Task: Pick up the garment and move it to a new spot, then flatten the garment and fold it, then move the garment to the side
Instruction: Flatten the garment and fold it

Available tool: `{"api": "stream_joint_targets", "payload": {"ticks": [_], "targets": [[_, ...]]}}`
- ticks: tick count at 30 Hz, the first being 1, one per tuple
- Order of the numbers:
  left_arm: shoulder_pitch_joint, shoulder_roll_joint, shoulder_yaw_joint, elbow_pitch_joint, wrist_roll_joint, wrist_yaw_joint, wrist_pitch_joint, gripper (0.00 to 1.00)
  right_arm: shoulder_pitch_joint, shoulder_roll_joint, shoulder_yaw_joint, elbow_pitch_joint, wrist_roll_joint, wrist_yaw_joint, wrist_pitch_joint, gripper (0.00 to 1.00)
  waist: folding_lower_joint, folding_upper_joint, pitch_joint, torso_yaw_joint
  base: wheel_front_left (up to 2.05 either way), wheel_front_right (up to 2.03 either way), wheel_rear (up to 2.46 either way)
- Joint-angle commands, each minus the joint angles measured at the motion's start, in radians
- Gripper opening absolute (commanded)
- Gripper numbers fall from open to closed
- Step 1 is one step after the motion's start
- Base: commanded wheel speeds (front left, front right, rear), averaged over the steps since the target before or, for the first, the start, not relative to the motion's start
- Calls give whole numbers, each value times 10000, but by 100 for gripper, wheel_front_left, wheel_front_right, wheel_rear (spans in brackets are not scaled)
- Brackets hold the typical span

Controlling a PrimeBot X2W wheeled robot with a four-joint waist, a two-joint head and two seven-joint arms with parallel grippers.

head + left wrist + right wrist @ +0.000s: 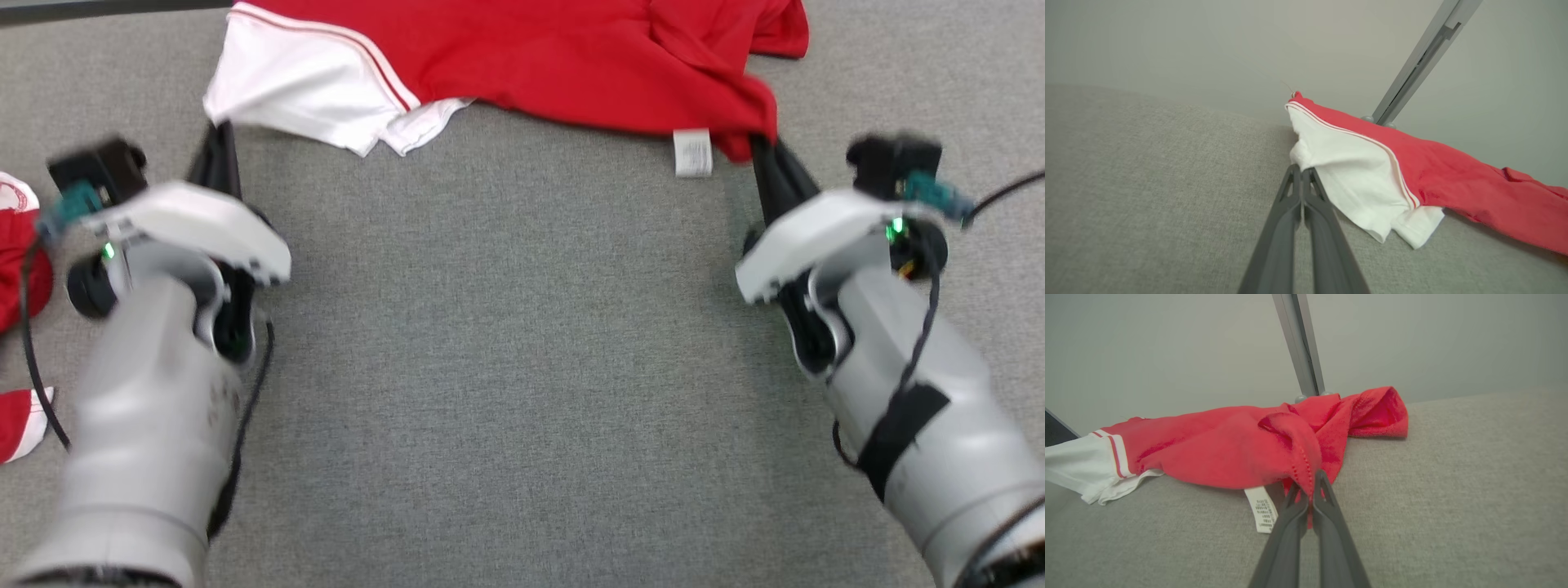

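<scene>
Grey fabric surface [506, 367]: left gripper [1302, 169] clamps the red shirt [531, 57] at its white sleeve [1347, 171], right gripper [1312, 477] probably its hem, beside the label [1261, 514].

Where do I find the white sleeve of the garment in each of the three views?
Head view: white sleeve at the top left.
Left wrist view: sleeve in the centre, its edge pinched by the shut left tool.
Right wrist view: sleeve at the far left edge.
Shared landmark: the red stripe where the sleeve meets the red body of the garment.
</scene>
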Motion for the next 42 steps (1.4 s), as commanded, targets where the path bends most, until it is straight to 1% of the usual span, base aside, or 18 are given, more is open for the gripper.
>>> {"api": "stream_joint_targets", "payload": {"ticks": [1,4,9,14,19,22,27,28,30,31,32,37,42], "targets": [[433,-33,75,-159,30,-16,-38,0,392,-151,-17,-124,123,-3,-61,0,0,0,-260,53,0,0,0],[1569,83,320,-983,242,-16,-40,0,1447,-322,-284,-959,262,-1,-66,0,0,0,-614,29,0,0,0],[3597,-89,727,-2524,539,-20,-41,0,3389,-610,-926,-2347,-106,-3,-70,0,0,0,-1307,35,0,0,0],[5628,-141,1125,-4040,582,-22,-42,0,5415,-611,-1673,-3674,-464,-1,-70,0,0,0,-1975,12,0,0,0],[7582,-98,1217,-5245,703,21,-43,0,7253,-611,-2066,-4622,-799,-1,-71,0,0,0,-2668,-45,0,0,0],[8673,-83,1206,-6016,691,192,86,0,8258,-628,-2301,-5121,-1039,-3,-17,0,0,0,-3036,-51,0,0,0],[10485,-104,1156,-7846,654,755,950,0,9770,-575,-2985,-6133,-1439,-3,479,0,0,0,-3598,95,0,0,0],[10485,-104,1156,-7846,654,755,950,0,9770,-575,-2985,-6133,-1439,-3,479,0,0,0,-3598,95,0,0,0],[11125,-105,1146,-8666,630,979,1346,0,10359,-542,-3291,-6533,-1633,-3,794,0,0,0,-3775,176,0,0,0],[11747,-115,1071,-9494,686,1221,1781,0,10908,-468,-3572,-6961,-1804,-3,1130,0,0,0,-3958,250,0,0,0],[12005,-121,1041,-9896,700,1331,1989,0,11173,-419,-3743,-7179,-1844,-3,1269,0,0,0,-4021,294,0,0,0],[13018,-84,957,-11549,713,1784,2839,0,12174,-46,-4418,-8324,-2206,-3,1956,0,0,0,-4159,415,0,0,0],[13378,-58,886,-12476,655,2035,3413,0,12716,292,-4851,-9252,-2525,-3,2631,0,0,0,-4180,441,0,0,0]]}}
